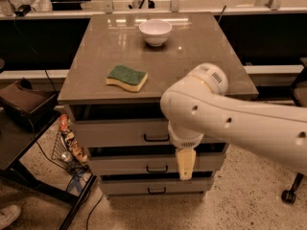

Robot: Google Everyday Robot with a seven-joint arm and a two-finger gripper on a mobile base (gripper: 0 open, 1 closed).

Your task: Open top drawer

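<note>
The top drawer (115,132) is the tallest grey front under the cabinet's top, with a thin black bar handle (156,138). Its front stands about level with the two shorter drawers (129,164) below, with a dark gap above it. My white arm (240,121) reaches in from the right and hides the drawer's right part. My gripper (185,164) hangs pointing down in front of the middle drawer, just right of and below the top drawer's handle. It holds nothing that I can see.
A white bowl (155,31) and a green-and-yellow sponge (127,77) lie on the cabinet top (201,47). A dark low table (24,128) with a box stands at the left, with a wire basket (67,145) beside the cabinet. A chair wheel (288,195) is at the right.
</note>
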